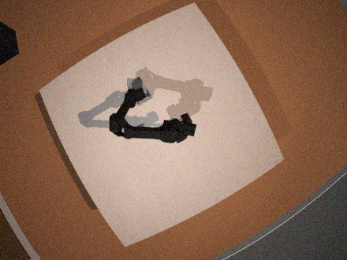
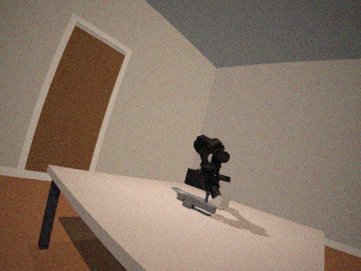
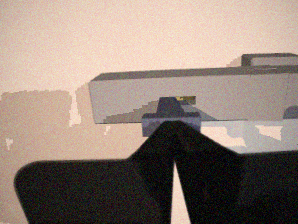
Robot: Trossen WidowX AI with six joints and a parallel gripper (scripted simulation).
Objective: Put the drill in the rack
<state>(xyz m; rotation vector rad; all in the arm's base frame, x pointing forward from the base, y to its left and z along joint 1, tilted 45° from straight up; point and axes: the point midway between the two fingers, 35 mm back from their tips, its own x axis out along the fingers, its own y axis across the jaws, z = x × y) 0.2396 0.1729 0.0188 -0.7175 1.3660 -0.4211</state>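
Note:
My gripper is shut, with black fingertips meeting in a point. Nothing shows held between them. The tips overlap a dark blue-grey key with a wider pad at its near end; whether they touch it cannot be told. The key lies against a long grey block, beside a small slot showing some yellow. The block lies beside the arm in the exterior view, where the fingertips cannot be made out. The drill cannot be clearly identified. A smaller grey piece, possibly part of the rack, shows behind the block.
The arm bends over the pale table. In the wrist view, a rounded dark blue part shows at the block's right end, by the frame edge. Arm shadows fall across the table.

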